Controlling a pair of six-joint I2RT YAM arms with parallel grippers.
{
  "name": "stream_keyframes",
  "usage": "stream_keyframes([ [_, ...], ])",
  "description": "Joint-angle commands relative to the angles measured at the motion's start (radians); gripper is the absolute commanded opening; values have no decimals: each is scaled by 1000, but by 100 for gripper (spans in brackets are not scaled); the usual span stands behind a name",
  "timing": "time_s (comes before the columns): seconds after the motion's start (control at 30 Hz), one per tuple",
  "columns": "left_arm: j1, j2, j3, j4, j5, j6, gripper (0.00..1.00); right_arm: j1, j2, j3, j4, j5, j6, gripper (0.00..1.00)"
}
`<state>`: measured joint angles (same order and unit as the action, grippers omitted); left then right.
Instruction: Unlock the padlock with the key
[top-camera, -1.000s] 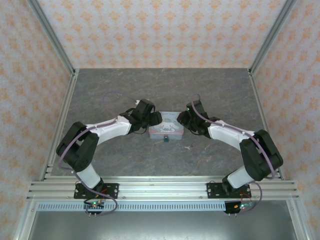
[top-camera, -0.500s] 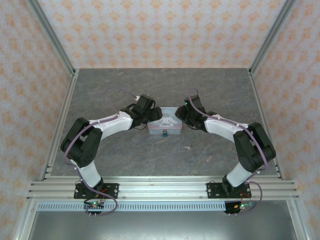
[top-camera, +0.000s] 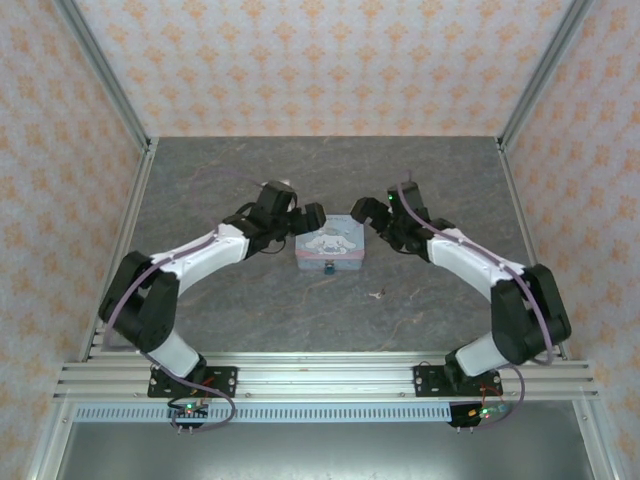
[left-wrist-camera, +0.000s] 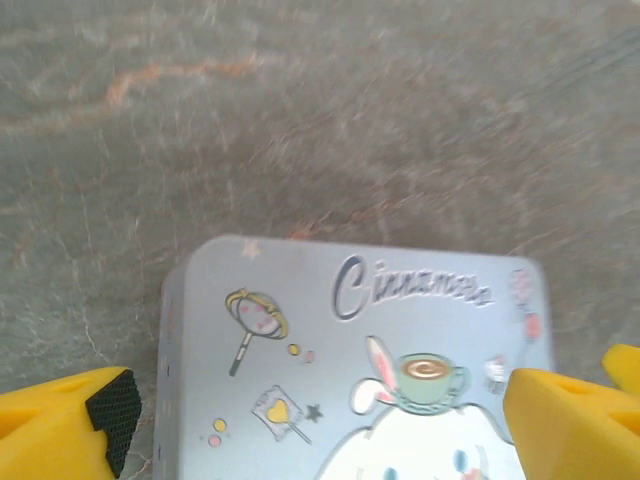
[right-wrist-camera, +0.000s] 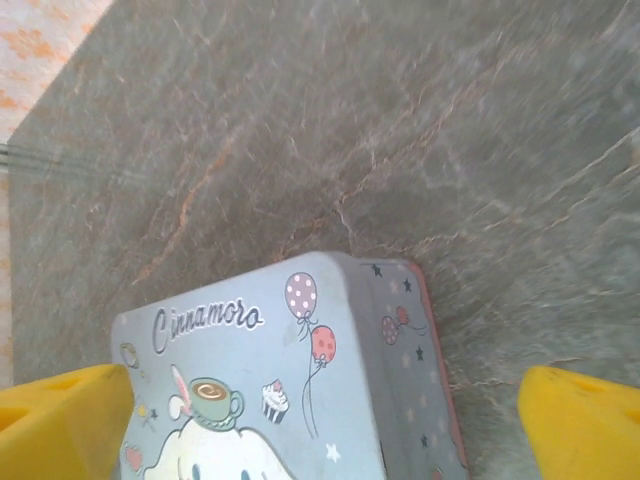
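A pale blue cartoon-printed tin (top-camera: 331, 243) sits mid-table. The tiny dark teal padlock (top-camera: 328, 268) hangs at its near side. The small grey key (top-camera: 377, 294) lies on the table to the near right of the tin, apart from both arms. My left gripper (top-camera: 304, 221) is at the tin's left end and my right gripper (top-camera: 373, 214) at its right end. The left wrist view shows the left gripper (left-wrist-camera: 315, 405) open, its yellow fingers (left-wrist-camera: 60, 425) wide over the tin's lid (left-wrist-camera: 350, 340). In the right wrist view the right gripper (right-wrist-camera: 320, 415) is open over the tin (right-wrist-camera: 300, 390), holding nothing.
The grey marbled table (top-camera: 250, 180) is walled by patterned panels with metal posts (top-camera: 110, 85) at the back corners. A metal rail (top-camera: 320, 378) carrying the arm bases runs along the near edge.
Both grippers have opened wide and drawn off the tin's ends. The tin now sits slightly farther back. The key has not moved.
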<state>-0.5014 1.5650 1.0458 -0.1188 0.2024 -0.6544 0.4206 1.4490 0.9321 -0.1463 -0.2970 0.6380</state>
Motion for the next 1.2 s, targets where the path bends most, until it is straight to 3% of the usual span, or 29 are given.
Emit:
stream_keyframes([
  [0.0, 7, -100, -14, -60, 8, 43, 96, 1, -94, 38, -148, 92, -103, 99],
  [0.17, 5, -242, -98, -95, 1, 3, 98, -2, -212, -33, -178, 87, -148, 99],
  [0.4, -32, -422, -277, -104, -79, -164, 100, 15, -189, -140, -308, -23, -29, 59],
  [0.57, -68, -447, -343, -52, -107, -221, 100, 108, -192, -240, -320, 112, 83, 55],
  [0.8, -89, -378, -322, -42, -107, -210, 100, 172, -191, -321, -272, 196, 250, 46],
  [1.17, -97, -322, -339, 44, -72, -212, 100, 203, -146, -287, -302, 248, 302, 41],
])
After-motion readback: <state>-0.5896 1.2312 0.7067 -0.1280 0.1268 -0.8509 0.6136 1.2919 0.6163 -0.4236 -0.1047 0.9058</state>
